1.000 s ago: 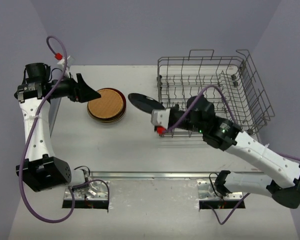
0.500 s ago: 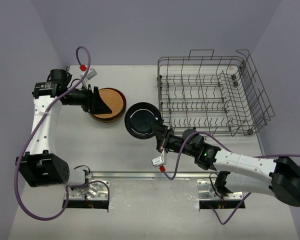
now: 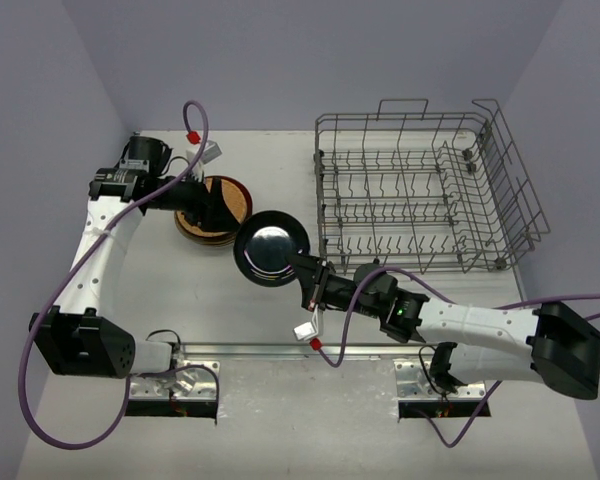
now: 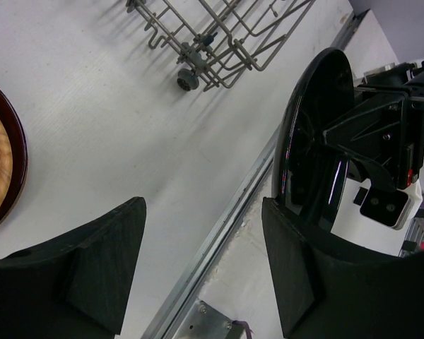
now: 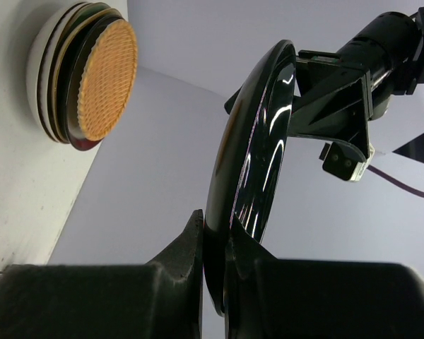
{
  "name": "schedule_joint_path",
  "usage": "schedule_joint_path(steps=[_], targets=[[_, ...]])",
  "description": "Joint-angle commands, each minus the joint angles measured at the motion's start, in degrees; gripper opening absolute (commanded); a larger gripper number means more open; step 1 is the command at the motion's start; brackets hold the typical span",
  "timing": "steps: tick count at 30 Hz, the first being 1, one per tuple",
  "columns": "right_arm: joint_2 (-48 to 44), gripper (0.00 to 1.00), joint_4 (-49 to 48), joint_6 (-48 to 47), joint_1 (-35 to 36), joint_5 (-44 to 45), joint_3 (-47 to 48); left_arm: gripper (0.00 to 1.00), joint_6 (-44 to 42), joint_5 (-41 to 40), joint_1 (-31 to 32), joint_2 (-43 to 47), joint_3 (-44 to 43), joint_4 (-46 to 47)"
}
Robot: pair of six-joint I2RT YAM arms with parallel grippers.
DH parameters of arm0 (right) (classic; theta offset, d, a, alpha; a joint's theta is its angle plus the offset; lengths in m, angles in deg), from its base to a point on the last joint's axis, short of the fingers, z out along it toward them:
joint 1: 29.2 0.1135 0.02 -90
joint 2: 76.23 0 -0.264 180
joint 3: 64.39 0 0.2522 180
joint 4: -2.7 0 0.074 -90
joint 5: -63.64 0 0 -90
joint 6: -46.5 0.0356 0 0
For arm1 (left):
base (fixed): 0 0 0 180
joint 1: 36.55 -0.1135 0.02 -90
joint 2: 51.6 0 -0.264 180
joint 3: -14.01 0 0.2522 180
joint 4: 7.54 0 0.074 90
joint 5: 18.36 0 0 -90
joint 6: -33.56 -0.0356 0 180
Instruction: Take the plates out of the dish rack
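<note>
- Underneath everything, pale table [image 3: 180, 300], arm bases at its near edge.
- At the far right of it, dish rack [image 3: 400, 116], with no plate showing among the tines from above.
- Left of centre, well apart from the rack, stack of plates [image 3: 235, 200], an orange-brown one on top.
- Between stack and rack, lifted off the table, black plate [image 3: 271, 248], tilted with its glossy face toward the overhead camera.
- On that plate's near rim, right gripper [image 5: 215, 244], pinched tight with a finger on each face.
- Above the stack's near edge, left gripper [image 4: 205, 247], fingers spread wide and holding nothing, aimed at the black plate. Plate edge just beside one finger in the wrist view, not between the two.
- Step in hand, by the look of it: moving what seems the last plate from rack to stack, perhaps by way of a handover to the left arm.
- Next, for a handover: slide the open fingers round the free rim and close before releasing on the right.
- Otherwise: turn the plate flat, centre it over the stack and lower gently, minding the left fingers crowded there.
</note>
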Motion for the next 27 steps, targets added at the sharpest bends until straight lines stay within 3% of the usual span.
schedule_joint_path(steps=[1,6,15,19,27], targets=[[-1.3,0.00,-1.7,-0.4,0.7,1.7,1.9,0.65,2.9,3.4,0.5,1.0,-1.3,4.9],[-2.3,0.00,-0.1,0.5,1.1,2.3,1.2,0.66,4.2,8.3,0.6,0.7,-1.9,6.2],[-2.0,0.00,0.8,1.7,1.2,2.6,1.8,0.64,-3.4,10.6,3.0,-1.0,0.6,-0.9],[-2.4,0.00,1.1,1.8,1.7,3.2,1.2,0.64,3.5,8.7,2.9,1.9,2.1,8.0],[-4.9,0.00,1.6,1.7,3.3,4.7,-2.5,0.78,22.2,4.2,2.4,8.0,5.7,25.1]])
